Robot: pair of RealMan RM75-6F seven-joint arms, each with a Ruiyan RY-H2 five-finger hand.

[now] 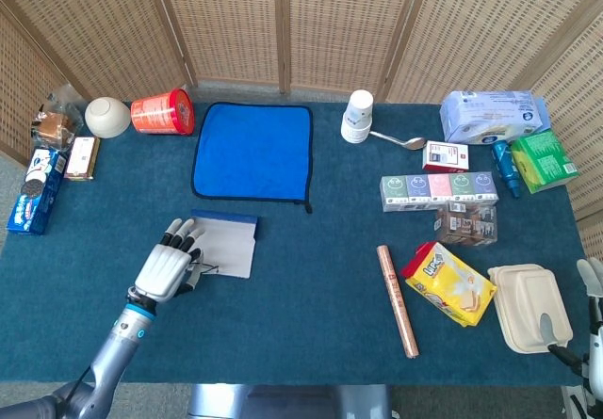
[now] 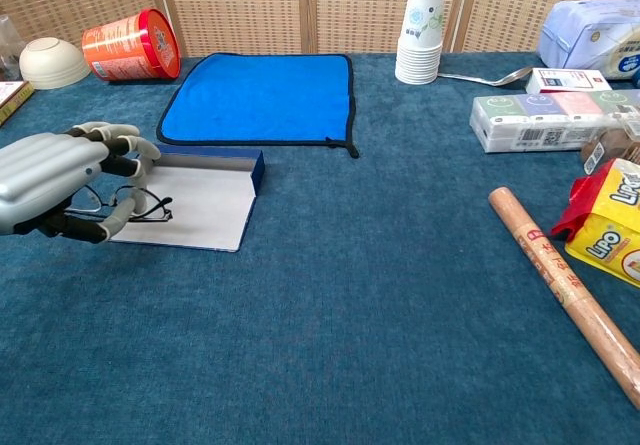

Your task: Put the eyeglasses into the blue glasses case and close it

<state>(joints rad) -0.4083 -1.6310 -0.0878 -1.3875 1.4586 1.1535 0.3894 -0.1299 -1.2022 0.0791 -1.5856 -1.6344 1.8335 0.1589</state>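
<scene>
Left robot hand (image 2: 55, 180) holding eyeglasses (image 2: 135, 204) over open blue glasses case (image 2: 195, 203)

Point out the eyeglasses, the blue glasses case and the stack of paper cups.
eyeglasses (image 2: 143, 205): chest view, on the lens nearest the case's middle.
blue glasses case (image 2: 205, 205): chest view, on its pale open inside.
stack of paper cups (image 2: 421, 35): chest view, on the stack's side wall.

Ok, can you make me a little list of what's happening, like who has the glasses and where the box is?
glasses: eyeglasses, held by the left hand over the case's left edge
box: blue glasses case, lying open on the table
lid: not closed
right hand: only a bit shows, by the table's right edge, holding nothing
behind the box: blue cloth
</scene>
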